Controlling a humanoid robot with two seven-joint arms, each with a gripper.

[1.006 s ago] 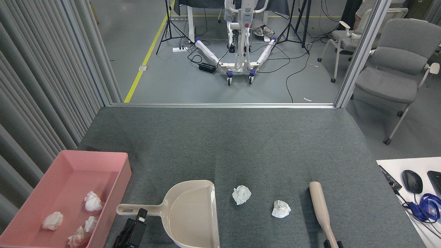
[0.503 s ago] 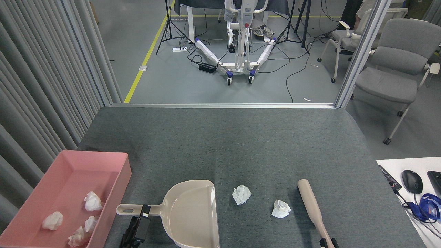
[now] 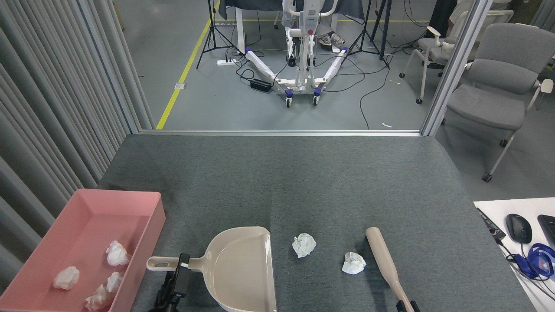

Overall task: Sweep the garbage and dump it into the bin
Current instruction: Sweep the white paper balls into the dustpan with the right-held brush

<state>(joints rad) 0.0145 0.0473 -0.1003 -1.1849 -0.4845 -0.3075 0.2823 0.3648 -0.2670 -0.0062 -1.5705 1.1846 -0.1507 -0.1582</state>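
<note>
Two wads of garbage [image 3: 304,245] [image 3: 353,263] lie on the grey table, to the right of a beige dustpan [image 3: 243,268]. The pink bin [image 3: 145,206] stands at the front left with several more wads [image 3: 117,253] inside. My left gripper [image 3: 182,271] is dark and sits at the dustpan's handle [image 3: 162,263]; its fingers overlap the handle, but the grip is unclear. My right gripper [image 3: 406,307] barely shows at the bottom edge, shut on the handle of a beige brush [image 3: 381,255]. The brush head points away, just right of the nearer wad.
A grey curtain [image 3: 52,130] runs along the left behind the bin. A white desk [image 3: 498,208] with a mouse [image 3: 518,228] and a blue cable lies at the right. The table's far edge [image 3: 282,132] drops to a floor with chairs and stands.
The brush in my right gripper has swung left, toward the right wad. My left gripper has shifted right along the dustpan's handle. The dustpan and wads have not moved.
</note>
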